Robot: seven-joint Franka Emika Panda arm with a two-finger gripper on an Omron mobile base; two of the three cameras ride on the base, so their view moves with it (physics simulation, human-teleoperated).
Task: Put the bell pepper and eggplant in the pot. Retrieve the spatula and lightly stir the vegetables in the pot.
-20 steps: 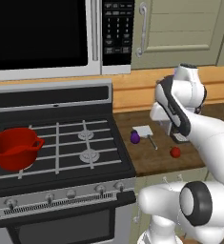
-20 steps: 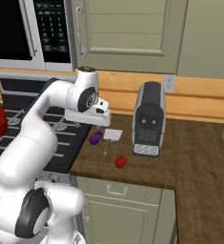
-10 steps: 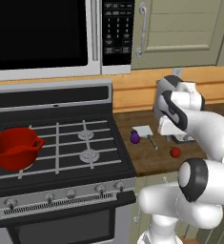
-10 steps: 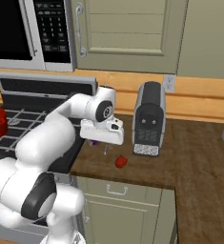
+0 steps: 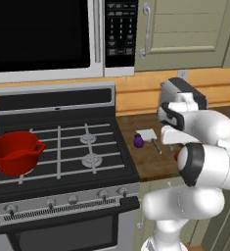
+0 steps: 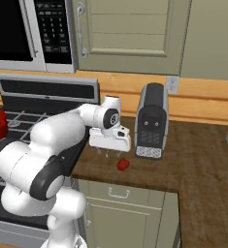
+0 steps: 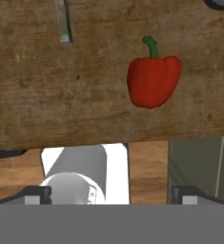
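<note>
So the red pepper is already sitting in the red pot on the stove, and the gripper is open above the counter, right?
Not quite. The bell pepper lies on the wooden counter, as the hand view shows; the pot sits apart on the stove. The gripper is open above the counter.

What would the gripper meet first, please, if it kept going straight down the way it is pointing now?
Most likely the bare wooden counter. The open gripper points down at it, and in the hand view the bell pepper lies off to one side of the line, so it would probably be missed, though depth is unclear.
</note>
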